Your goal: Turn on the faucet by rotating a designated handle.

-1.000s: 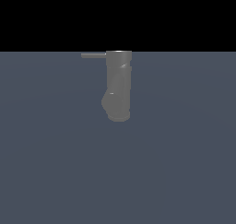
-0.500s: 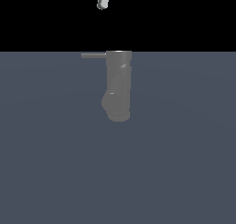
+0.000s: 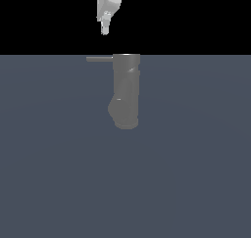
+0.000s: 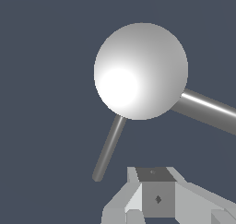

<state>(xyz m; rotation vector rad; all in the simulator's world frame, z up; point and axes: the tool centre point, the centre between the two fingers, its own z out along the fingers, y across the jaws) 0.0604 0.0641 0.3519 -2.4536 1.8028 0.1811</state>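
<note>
1. Faucet handle, a thin short straight grey rod (image 3: 99, 59), is the part nearest to the fingers: the white gripper (image 3: 105, 30) hangs above it with a clear gap, touching nothing.
2. In the exterior view the fingers (image 3: 104, 26) look like one narrow white tip pointing down, so they seem close together, but I cannot tell surely if they are pressed together or a little apart.
3. In the wrist view the grey and white blocky fingers of the gripper (image 4: 156, 197) show at the picture's edge; the fingertips themselves are visible there.
4. Nothing is between the fingers in either view.
5. The handle sticks out sideways from the top of the column, toward the exterior view's left, and it lies level.
6. The gripper's tip is over the inner part of the rod, near where it joins the column.
7. The faucet, a dull grey thick cylindrical column of matte metal look (image 3: 126, 90), stands upright on the flat blue-grey floor (image 3: 196, 173).
8. Its top has a thin rim, and its lower end is bulged and angled toward the exterior view's left.
9. In the wrist view the column's top appears as a bright round cap (image 4: 140, 71), with the thin rod (image 4: 109, 148) leaving it on one side and a thicker grey tube (image 4: 205, 110) on another.
</note>
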